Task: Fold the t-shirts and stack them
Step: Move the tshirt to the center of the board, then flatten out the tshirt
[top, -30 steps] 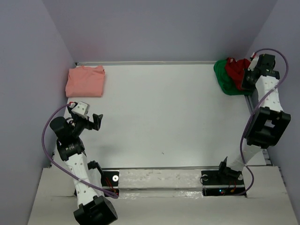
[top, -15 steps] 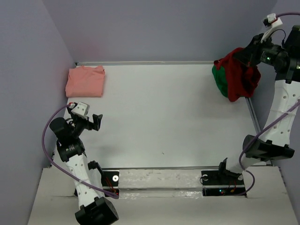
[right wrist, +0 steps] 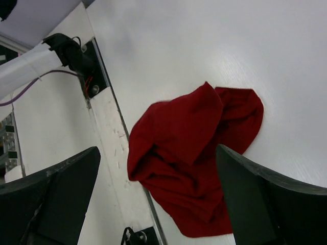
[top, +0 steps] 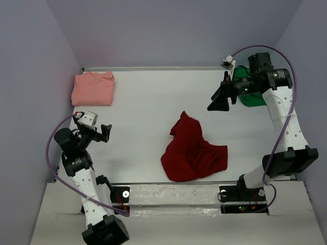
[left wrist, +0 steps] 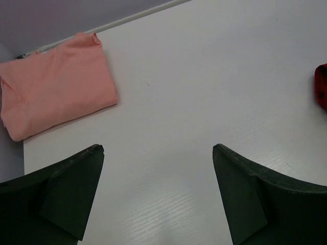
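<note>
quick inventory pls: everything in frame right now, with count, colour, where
salmon-pink t-shirt: 1, salmon-pink, folded, far-left corner of the table
dark red t-shirt: 1, dark red, crumpled, middle of the table toward the near edge
green t-shirt: 1, bright green, far-right corner, mostly hidden behind the right arm
table: 1, white, under all three shirts
left gripper: 1, black, open and empty, over the table's near-left side
right gripper: 1, black, open and empty, above the table's far-right side
</note>
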Robot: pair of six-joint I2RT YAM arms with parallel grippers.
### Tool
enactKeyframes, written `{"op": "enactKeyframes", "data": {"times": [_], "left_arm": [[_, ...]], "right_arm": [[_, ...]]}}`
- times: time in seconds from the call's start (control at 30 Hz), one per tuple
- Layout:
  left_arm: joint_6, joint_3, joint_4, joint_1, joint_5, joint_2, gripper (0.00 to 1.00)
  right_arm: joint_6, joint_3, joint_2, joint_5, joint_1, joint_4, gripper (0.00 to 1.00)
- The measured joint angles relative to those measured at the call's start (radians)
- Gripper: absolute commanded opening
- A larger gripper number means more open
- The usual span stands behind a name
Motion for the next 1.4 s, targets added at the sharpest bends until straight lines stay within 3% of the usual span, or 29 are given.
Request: {"op": "enactKeyframes", "data": {"times": [0.37,0.67,0.83,0.97,1.1,1.2,1.3,1.37,1.4], "left_arm": [[0.0,0.0,0.0,0.006,0.003,-0.003,0.99],[0.001,0.002,-0.002,-0.005,0.08,0.016,0.99],[0.024,0.065,-0.042,-0.098,0.076,0.105,0.99],[0.066,0.146,-0.09,-0.238,0.02,0.21,0.99],[0.101,0.179,-0.141,-0.28,-0.003,0.27,0.99],[0.111,0.184,-0.154,-0.29,-0.006,0.293,0.99],[0.11,0.184,-0.159,-0.291,-0.011,0.297,0.99],[0.11,0.184,-0.158,-0.291,-0.021,0.285,0.99],[0.11,0.184,-0.158,-0.291,-0.026,0.276,0.99]], "right_arm": [[0.0,-0.157,0.0,0.114,0.0,0.043,1.0],[-0.012,-0.437,0.006,0.216,0.0,0.113,0.98],[0.03,-0.573,0.014,0.305,0.0,0.212,0.94],[0.035,-0.589,0.056,0.332,0.0,0.237,0.94],[0.008,-0.594,0.087,0.356,0.0,0.232,0.93],[-0.031,-0.575,0.118,0.362,0.01,0.204,0.75],[-0.067,-0.528,0.175,0.35,0.051,0.156,0.66],[-0.091,-0.458,0.259,0.332,0.121,0.113,0.5],[-0.101,-0.423,0.313,0.319,0.148,0.105,0.33]]}}
